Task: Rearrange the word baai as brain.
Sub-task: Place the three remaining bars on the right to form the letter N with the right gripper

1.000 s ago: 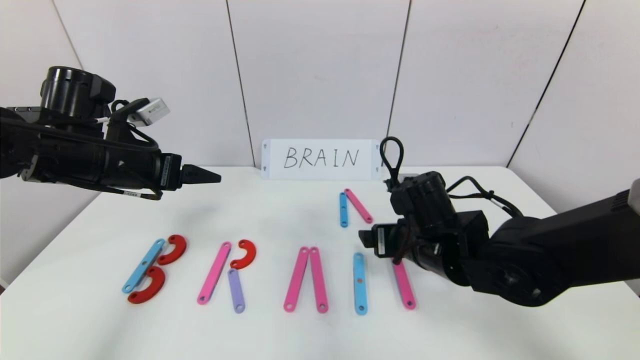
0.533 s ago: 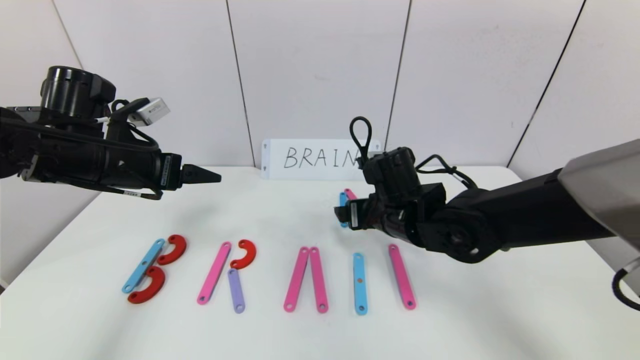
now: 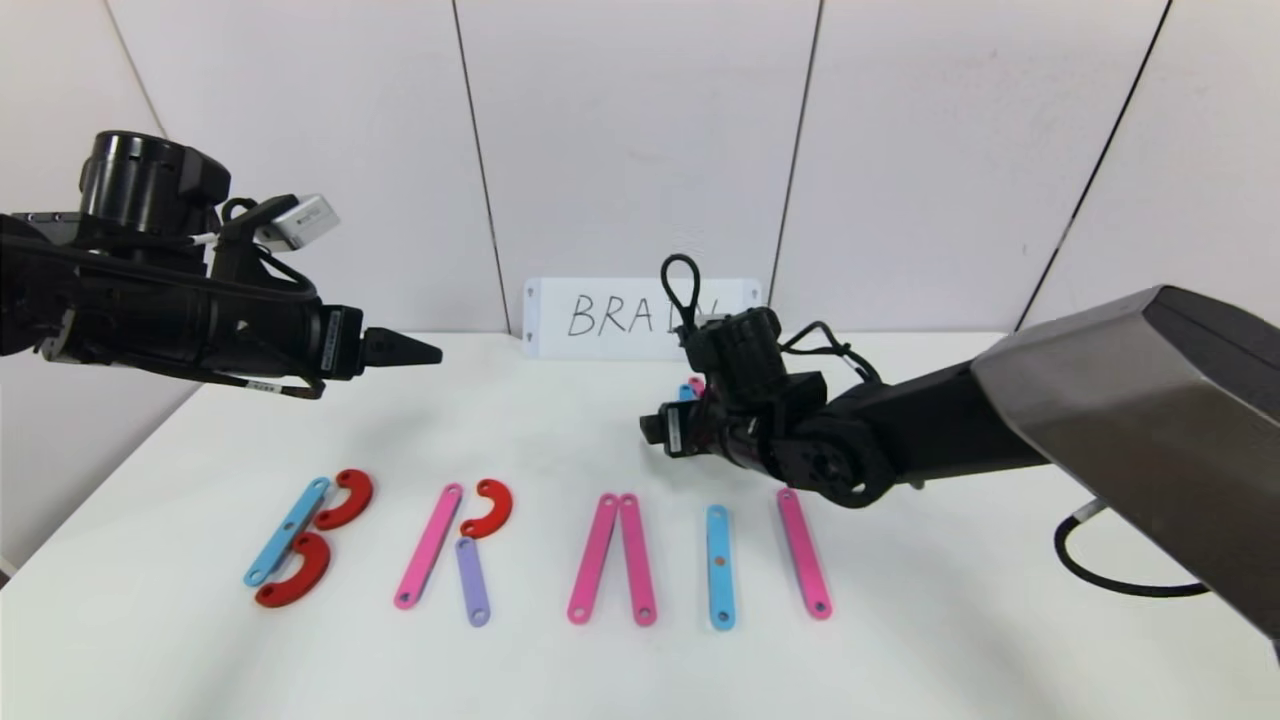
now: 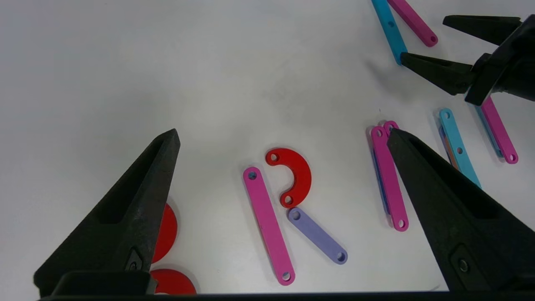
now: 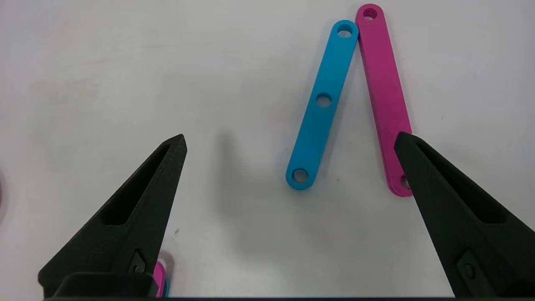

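On the white table (image 3: 900, 640), flat pieces form a front row: a B of a light-blue bar (image 3: 287, 530) and two red curves, an R with a pink bar (image 3: 429, 547), red curve (image 3: 490, 507) and lilac bar (image 3: 471, 580), two pink bars (image 3: 615, 558) leaning together, a light-blue bar (image 3: 719, 566), then a lone pink bar (image 3: 803, 552). Behind the row, my right gripper (image 5: 289, 135) hovers open and empty over a spare blue bar (image 5: 322, 104) and pink bar (image 5: 384, 100). My left gripper (image 4: 282, 130) hangs open high above the R.
A white card (image 3: 600, 318) handwritten BRAIN leans on the wall at the table's back, partly covered by the right wrist. A black cable (image 3: 1110, 575) loops under the right arm at the right side.
The right arm has swung from over the front-row pink bar back and leftward to the two spare bars. That pink bar now lies uncovered. The left arm has not moved.
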You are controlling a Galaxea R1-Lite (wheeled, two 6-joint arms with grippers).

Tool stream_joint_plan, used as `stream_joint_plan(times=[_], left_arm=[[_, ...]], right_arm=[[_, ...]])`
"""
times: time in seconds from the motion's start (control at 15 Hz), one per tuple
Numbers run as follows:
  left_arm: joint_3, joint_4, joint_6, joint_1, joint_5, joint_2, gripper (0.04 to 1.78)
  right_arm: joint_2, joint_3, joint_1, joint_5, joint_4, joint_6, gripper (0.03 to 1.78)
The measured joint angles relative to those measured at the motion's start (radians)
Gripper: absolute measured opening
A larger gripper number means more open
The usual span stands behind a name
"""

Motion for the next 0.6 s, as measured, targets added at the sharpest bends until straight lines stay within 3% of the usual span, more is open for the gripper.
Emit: stream_joint_plan(times=[0.6], left_arm=[[0.0,0.0,0.0,0.0,0.0,0.003,1.73]], right_arm=[[0.112,-0.104,-0.006,0.029,-0.005,-0.014,1.74]])
